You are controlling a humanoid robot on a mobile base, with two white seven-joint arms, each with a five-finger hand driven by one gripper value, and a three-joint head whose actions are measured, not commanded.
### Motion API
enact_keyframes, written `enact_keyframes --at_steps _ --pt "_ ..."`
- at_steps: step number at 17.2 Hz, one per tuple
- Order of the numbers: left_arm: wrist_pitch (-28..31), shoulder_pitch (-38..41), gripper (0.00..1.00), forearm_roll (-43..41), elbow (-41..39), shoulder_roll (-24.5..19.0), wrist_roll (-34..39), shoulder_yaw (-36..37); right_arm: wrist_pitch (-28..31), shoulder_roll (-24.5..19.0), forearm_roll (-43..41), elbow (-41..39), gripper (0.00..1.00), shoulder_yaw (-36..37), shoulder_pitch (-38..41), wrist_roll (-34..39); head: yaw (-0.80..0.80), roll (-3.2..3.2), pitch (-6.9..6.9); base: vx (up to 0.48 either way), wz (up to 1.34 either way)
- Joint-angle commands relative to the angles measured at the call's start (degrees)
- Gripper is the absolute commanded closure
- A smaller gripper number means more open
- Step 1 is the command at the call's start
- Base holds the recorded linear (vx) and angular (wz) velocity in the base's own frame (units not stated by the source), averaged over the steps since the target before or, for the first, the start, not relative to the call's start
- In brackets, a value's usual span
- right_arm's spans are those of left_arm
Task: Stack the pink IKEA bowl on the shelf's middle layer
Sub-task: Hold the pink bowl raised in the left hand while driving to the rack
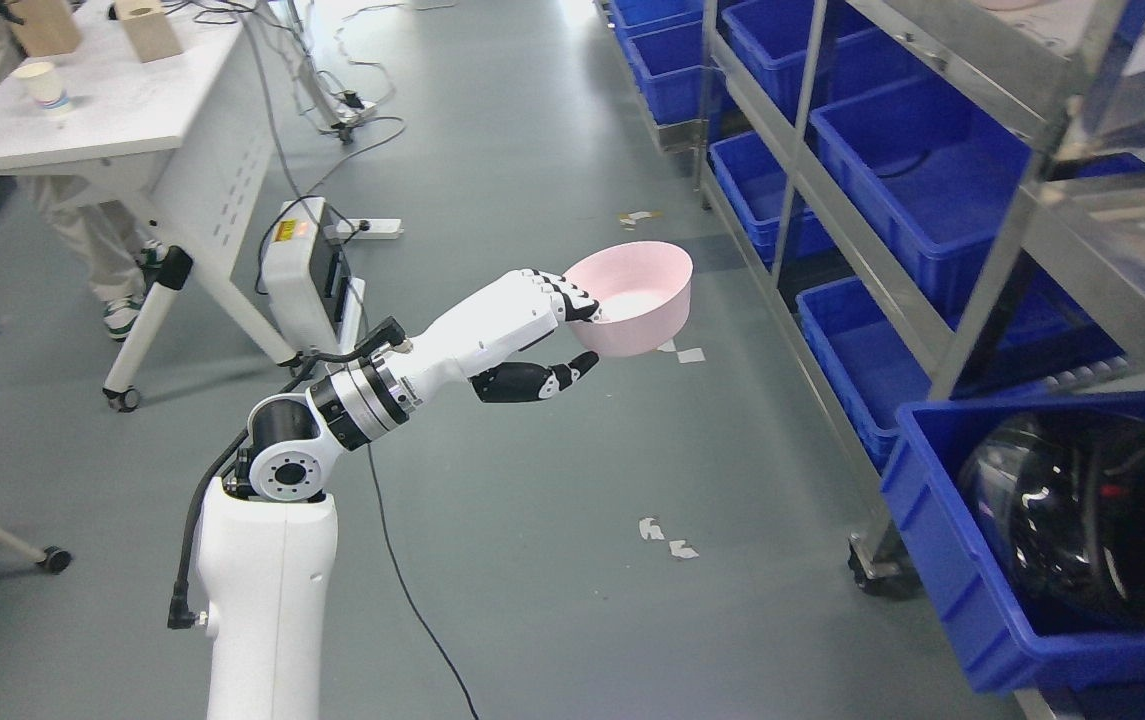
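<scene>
A pink bowl (637, 297) hangs in the air over the grey floor, upright and slightly tilted. My left hand (572, 335) is shut on its near rim, with the fingers (560, 293) hooked over the edge and the thumb (572, 372) under the wall. The white left arm rises from the lower left. The metal shelf (872, 240) stands to the right of the bowl, well over a hand's length away. A pale pink thing shows at the top right on the upper shelf level, mostly cut off. The right arm is out of view.
Blue bins (917, 170) fill the shelf's lower levels; one near bin (992, 590) holds a black helmet (1082, 510). A white table (102, 110) with a paper cup (44, 85) and a box stands at the upper left, a person's legs behind it. Cables and a white device (307, 265) lie on the floor.
</scene>
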State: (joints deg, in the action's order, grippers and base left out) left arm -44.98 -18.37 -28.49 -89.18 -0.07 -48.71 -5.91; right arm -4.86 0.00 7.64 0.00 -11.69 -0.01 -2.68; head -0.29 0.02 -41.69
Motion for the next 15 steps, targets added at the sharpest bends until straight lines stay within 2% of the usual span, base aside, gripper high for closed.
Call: enact_keyframes --at_steps 1,7,15 --pt "-0.02 0.09 0.9 0.01 -0.2 -0.93 0.02 0.28 0.03 1.0 0.01 -1.0 0.0 0.0 0.89 0.04 0.0 0.0 0.0 0.213 0.61" --pt "-0.02 0.09 0.9 0.1 -0.02 -0.93 0.02 -0.77 0.03 1.0 0.0 -1.0 0.0 0.0 0.89 0.04 0.0 0.0 0.0 0.257 0.42" --pt "-0.02 0.09 0.9 0.01 0.24 -0.93 0.02 -0.69 0.03 1.0 0.0 -1.0 0.0 0.0 0.89 0.04 0.0 0.0 -0.01 0.306 0.16"
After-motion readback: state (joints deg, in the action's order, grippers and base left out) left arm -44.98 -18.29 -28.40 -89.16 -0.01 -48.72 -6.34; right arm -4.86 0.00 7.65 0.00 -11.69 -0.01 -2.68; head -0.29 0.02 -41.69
